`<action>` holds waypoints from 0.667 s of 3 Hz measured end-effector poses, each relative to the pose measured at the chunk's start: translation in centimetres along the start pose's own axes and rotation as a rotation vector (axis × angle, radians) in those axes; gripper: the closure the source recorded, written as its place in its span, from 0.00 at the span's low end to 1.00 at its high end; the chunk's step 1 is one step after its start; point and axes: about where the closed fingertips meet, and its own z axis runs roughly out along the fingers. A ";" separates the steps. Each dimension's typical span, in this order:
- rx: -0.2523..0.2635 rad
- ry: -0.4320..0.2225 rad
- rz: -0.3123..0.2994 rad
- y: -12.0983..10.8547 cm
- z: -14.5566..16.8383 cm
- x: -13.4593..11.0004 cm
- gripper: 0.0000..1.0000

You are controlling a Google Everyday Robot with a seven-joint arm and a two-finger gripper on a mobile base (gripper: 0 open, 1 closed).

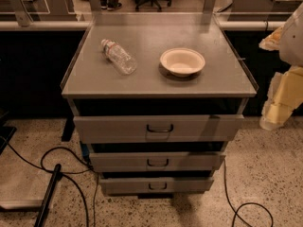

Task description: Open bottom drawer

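Four kinds, counted.
Three grey metal drawers; one clear plastic bottle; one round white bowl; one pale gripper at right edge.

The bottom drawer is the lowest of three grey metal fronts in the cabinet, and the narrowest and shallowest of them. It sits just above the speckled floor, its face upright and level, with a thin dark gap between it and the middle front above. A small dark loop handle sits at the centre of the face. Only the front shows, so it looks pushed in. The gripper hangs at the right, beside the cabinet and well apart from the drawer.
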 end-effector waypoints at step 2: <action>-0.004 -0.019 0.010 0.6 0.8 -0.1 0.00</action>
